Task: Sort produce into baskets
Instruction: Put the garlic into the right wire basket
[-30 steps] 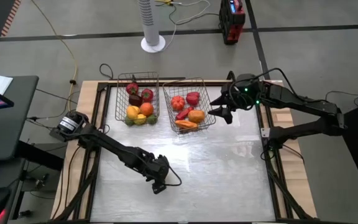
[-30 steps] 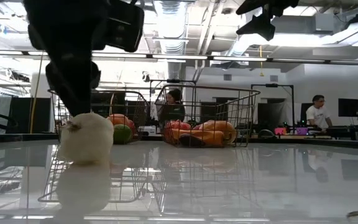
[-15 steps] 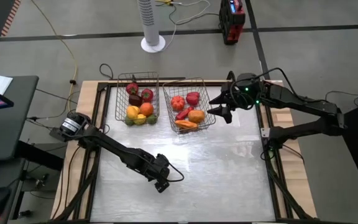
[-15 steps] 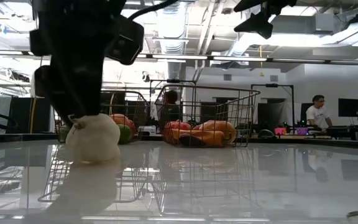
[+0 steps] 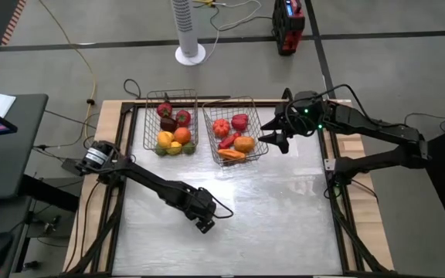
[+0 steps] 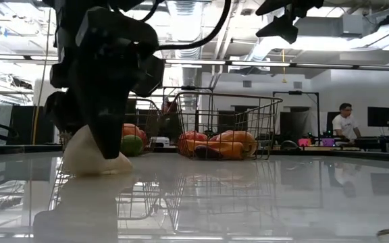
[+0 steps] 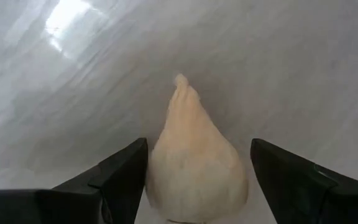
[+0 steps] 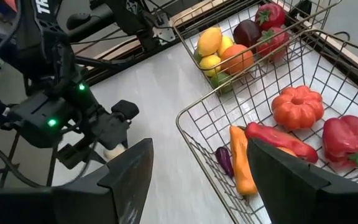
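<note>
A white garlic [image 7: 194, 162] lies on its side on the shiny table, near the front and left of centre. My left gripper [image 5: 205, 224] points steeply down over it, open, one finger on each side of the bulb [image 6: 80, 158]. The two wire baskets stand side by side at the far edge. The left basket [image 5: 149, 127] holds red, purple, yellow, orange and green rounds. The right basket [image 5: 263, 133] holds an orange pumpkin, a red pepper, a chili and a carrot. My right gripper [image 5: 273, 139] hangs open, high beside the right basket, with nothing in it. My left gripper straddles the garlic's wide end from above, slanting down, with the bulb's tip [image 7: 180, 81] pointing away from the wrist. One finger [image 7: 126, 171] stands right at the bulb's side. I cannot tell whether either finger touches it. The garlic rests on the table.
The table's near and right parts [image 5: 284, 208] are bare shiny surface. A wooden frame [image 5: 114, 112] runs round the table. Beyond the far edge stand a white fan base [image 5: 190, 54] and a red device [image 5: 288, 27]. Two people [image 6: 346, 121] are in the room behind.
My left gripper has sunk toward the table and shifted a little toward its right edge. It has rolled about its own axis, so its fingers now stand around the garlic. The garlic stays on the table. My right arm has kept still.
</note>
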Available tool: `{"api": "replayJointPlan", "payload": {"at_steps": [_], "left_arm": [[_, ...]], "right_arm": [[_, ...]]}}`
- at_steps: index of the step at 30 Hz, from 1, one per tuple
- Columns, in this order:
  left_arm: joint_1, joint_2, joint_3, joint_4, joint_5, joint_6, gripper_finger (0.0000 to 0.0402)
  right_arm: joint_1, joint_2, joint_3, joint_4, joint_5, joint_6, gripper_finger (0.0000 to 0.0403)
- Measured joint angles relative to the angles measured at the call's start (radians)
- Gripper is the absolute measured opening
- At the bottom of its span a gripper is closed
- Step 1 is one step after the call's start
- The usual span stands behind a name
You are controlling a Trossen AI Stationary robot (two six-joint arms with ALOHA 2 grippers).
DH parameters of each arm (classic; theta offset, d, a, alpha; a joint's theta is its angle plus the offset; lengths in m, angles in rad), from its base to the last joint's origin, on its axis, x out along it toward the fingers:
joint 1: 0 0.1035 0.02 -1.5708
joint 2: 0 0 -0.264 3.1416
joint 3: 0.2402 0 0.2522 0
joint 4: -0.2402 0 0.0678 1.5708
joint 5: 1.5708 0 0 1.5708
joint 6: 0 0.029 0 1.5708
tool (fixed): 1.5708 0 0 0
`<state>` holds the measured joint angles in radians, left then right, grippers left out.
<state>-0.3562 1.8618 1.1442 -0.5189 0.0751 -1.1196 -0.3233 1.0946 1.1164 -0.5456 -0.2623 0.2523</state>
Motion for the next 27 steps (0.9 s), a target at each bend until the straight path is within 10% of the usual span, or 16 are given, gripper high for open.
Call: {"api": "replayJointPlan", "payload": {"at_steps": [17,27], "left_arm": [[0.034,-0.063,0.005,-0.068,0.078,0.034,0.0184],[0.296,-0.243,0.005,-0.038,0.089,0.201,0.0186]], "right_arm": [[-0.001,0.000,0.000,0.000,0.000,-0.025,0.0285],[-0.034,-0.004,0.000,-0.003,-0.002,-0.025,0.0285]]}}
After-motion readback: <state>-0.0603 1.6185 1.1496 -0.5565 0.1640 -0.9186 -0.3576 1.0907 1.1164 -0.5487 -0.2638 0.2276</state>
